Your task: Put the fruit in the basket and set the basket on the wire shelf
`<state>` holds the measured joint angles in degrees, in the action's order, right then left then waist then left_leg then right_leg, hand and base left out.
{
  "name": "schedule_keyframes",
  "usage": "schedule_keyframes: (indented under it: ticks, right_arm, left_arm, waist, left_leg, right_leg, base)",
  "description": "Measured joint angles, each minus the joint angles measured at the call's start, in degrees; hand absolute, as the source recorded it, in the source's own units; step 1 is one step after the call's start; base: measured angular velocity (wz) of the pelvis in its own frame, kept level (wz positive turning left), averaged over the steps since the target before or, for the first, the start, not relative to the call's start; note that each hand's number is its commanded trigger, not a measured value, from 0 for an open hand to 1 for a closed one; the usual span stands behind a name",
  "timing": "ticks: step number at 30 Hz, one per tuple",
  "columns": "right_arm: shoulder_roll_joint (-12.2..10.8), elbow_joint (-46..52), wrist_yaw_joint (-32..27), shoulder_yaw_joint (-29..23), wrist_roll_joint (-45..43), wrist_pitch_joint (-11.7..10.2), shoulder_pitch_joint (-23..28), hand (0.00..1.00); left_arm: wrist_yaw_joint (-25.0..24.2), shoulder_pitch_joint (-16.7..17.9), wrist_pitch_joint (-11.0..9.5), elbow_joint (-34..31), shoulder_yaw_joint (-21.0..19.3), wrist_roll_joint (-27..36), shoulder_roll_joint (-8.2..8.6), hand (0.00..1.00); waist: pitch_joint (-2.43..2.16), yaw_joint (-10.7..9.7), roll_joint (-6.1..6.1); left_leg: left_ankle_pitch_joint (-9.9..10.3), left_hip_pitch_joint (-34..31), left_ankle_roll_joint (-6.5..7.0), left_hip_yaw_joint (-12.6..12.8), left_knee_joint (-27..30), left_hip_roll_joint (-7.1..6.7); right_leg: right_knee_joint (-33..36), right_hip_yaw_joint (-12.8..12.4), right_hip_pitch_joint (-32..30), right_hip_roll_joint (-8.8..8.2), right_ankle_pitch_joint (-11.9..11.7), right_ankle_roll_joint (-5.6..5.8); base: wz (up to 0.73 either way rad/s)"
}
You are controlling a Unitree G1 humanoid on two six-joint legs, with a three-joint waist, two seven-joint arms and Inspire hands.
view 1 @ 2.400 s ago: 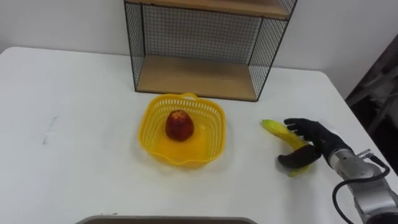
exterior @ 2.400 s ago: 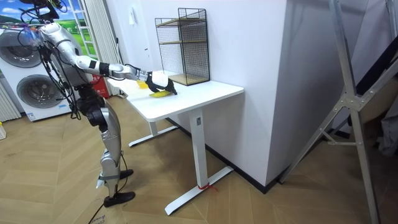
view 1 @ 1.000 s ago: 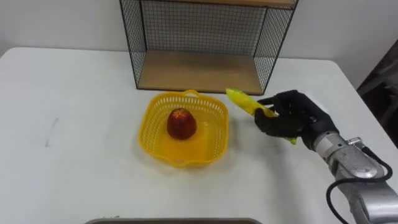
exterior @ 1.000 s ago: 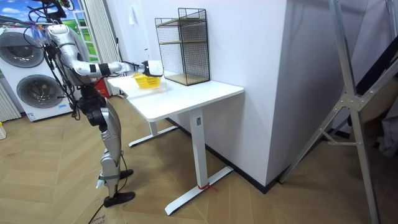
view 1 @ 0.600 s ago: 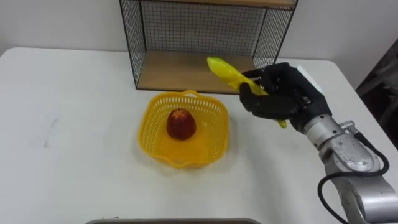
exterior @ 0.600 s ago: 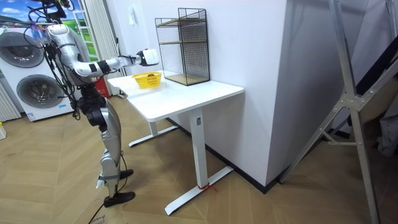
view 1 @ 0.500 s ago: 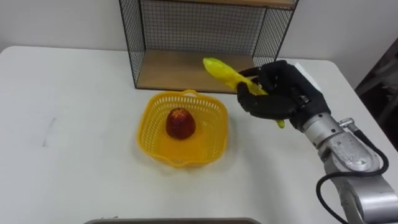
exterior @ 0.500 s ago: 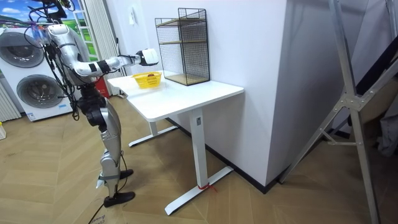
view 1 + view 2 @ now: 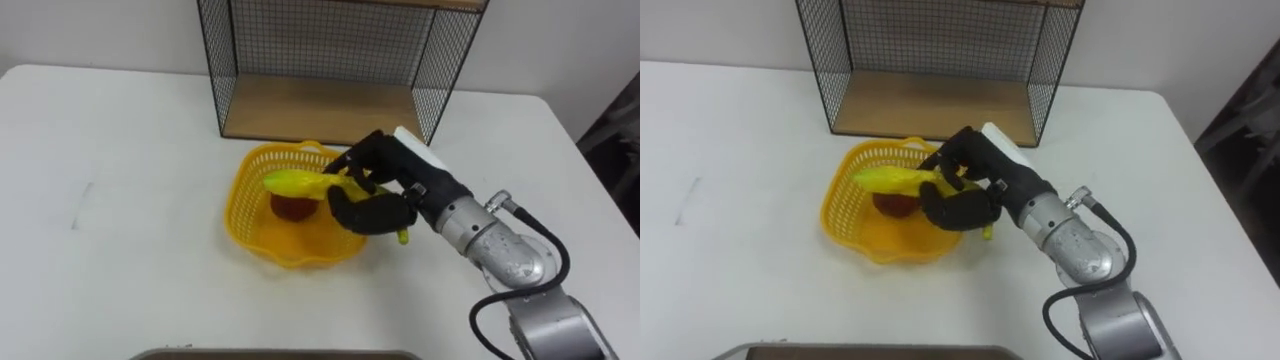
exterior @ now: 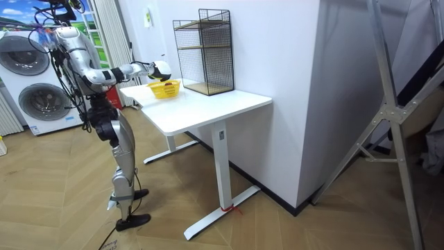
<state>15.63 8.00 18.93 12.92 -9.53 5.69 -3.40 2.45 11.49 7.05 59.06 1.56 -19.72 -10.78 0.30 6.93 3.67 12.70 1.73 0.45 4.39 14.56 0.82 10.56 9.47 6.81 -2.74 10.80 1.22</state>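
A yellow plastic basket [image 9: 250, 215] [image 9: 845, 225] [image 10: 165, 89] sits on the white table in front of the wire shelf [image 9: 330, 70] [image 9: 935, 65] [image 10: 203, 48]. A red fruit [image 9: 290, 207] [image 9: 890, 205] lies inside it, partly hidden. My right hand [image 9: 385, 190] [image 9: 975, 190] [image 10: 161, 69] is shut on a yellow banana [image 9: 292, 183] [image 9: 885, 178] and holds it over the basket, the banana's tip pointing left above the red fruit.
The white table [image 9: 120, 250] has its right edge close to my right arm. The shelf's wooden bottom board [image 9: 320, 110] stands just behind the basket. In the room view the robot stands at the table's end, washing machines [image 10: 35, 97] behind it.
My right hand has carried the banana left and down, from in front of the shelf to over the basket. The basket and red fruit have stayed put.
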Motion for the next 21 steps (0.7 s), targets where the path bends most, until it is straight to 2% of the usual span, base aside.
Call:
schedule_keyframes:
  ticks: [3,7,9,10,11,12,13,14,19,21]
  right_arm:
    - [-1.25,-2.02,-0.42,0.23,-0.04,0.06,0.03,1.0]
    - [-1.61,-4.54,-0.55,1.25,-0.1,0.19,0.05,1.0]
    - [-2.01,-4.57,-0.55,1.25,-0.08,0.19,0.05,1.0]
    - [-2.14,-4.58,-0.55,1.27,-0.09,0.19,0.05,0.89]
    - [-2.18,-4.58,-0.55,1.27,-0.09,0.19,0.05,0.7]
    - [-2.26,-4.57,-0.56,1.28,-0.09,0.19,0.05,0.61]
    - [-2.3,-4.57,-0.59,1.28,-0.09,0.19,0.05,0.56]
    - [-2.3,-4.57,-0.61,1.28,-0.09,0.19,0.05,0.35]
    - [-2.3,-4.57,-0.79,1.35,-0.16,0.19,0.05,0.04]
    - [-2.31,-4.57,-0.79,1.35,-0.28,0.19,0.05,0.02]
  left_arm:
    - [1.06,0.1,0.07,0.15,1.17,0.0,0.13,0.0]
    - [1.55,0.09,0.07,0.17,1.63,-0.02,0.62,0.0]
    - [1.84,0.09,0.07,0.18,1.63,-0.01,0.89,0.0]
    - [1.85,0.06,0.07,0.15,1.64,-0.01,0.96,0.0]
    - [1.85,0.04,0.07,0.13,1.64,-0.01,0.98,0.0]
    - [1.85,0.0,0.08,0.08,1.65,-0.01,0.99,0.0]
    - [1.85,-0.03,0.08,-0.03,1.67,-0.01,0.99,0.0]
    - [1.86,-0.08,0.07,-0.05,1.67,-0.01,0.99,0.0]
    - [1.97,-0.31,0.07,-0.06,1.88,-0.01,1.0,0.0]
    - [1.98,-0.41,0.07,-0.06,1.88,-0.01,1.0,0.0]
  waist:
    - [0.14,-0.09,-0.19]
    - [0.34,-0.17,-0.59]
    - [0.29,-0.24,-0.68]
    - [0.28,-0.24,-0.7]
    - [0.28,-0.24,-0.71]
    - [0.27,-0.24,-0.71]
    - [0.24,-0.26,-0.73]
    - [0.2,-0.28,-0.73]
    - [0.12,-0.24,-0.96]
    - [0.14,-0.23,-1.04]
  left_leg:
    - [0.0,-0.08,0.0,-0.17,0.06,0.0]
    - [0.01,-0.32,-0.01,-0.33,0.12,-0.01]
    - [0.01,-0.55,-0.01,-0.33,0.14,-0.01]
    - [0.01,-0.6,-0.01,-0.34,0.16,-0.01]
    - [0.01,-0.64,-0.01,-0.36,0.16,-0.01]
    - [0.01,-0.74,-0.01,-0.4,0.17,-0.02]
    - [0.01,-0.93,-0.01,-0.52,0.23,-0.04]
    - [0.01,-1.06,-0.01,-0.59,0.28,-0.04]
    - [0.01,-1.18,-0.01,-0.67,0.27,-0.05]
    - [0.0,-1.17,-0.01,-0.67,0.27,-0.05]
  right_leg:
    - [0.0,0.16,0.01,0.0,0.0,0.0]
    - [0.02,0.26,-0.17,0.02,0.0,0.0]
    - [0.04,0.29,-0.38,0.02,0.0,0.0]
    - [0.04,0.35,-0.42,0.02,0.0,0.0]
    - [0.04,0.38,-0.45,0.02,0.0,0.0]
    - [0.03,0.49,-0.5,0.02,0.0,0.0]
    - [0.03,0.66,-0.56,0.01,0.0,0.0]
    - [0.03,0.76,-0.65,0.0,0.0,0.0]
    - [0.03,0.96,-0.81,-0.01,0.0,0.0]
    - [0.03,0.96,-0.8,-0.01,0.0,0.0]
  base:
    - [0.0]
    - [0.0]
    - [0.0]
    - [0.0]
    - [0.0]
    - [0.04]
    - [0.05]
    - [0.05]
    - [0.0]
    - [0.0]
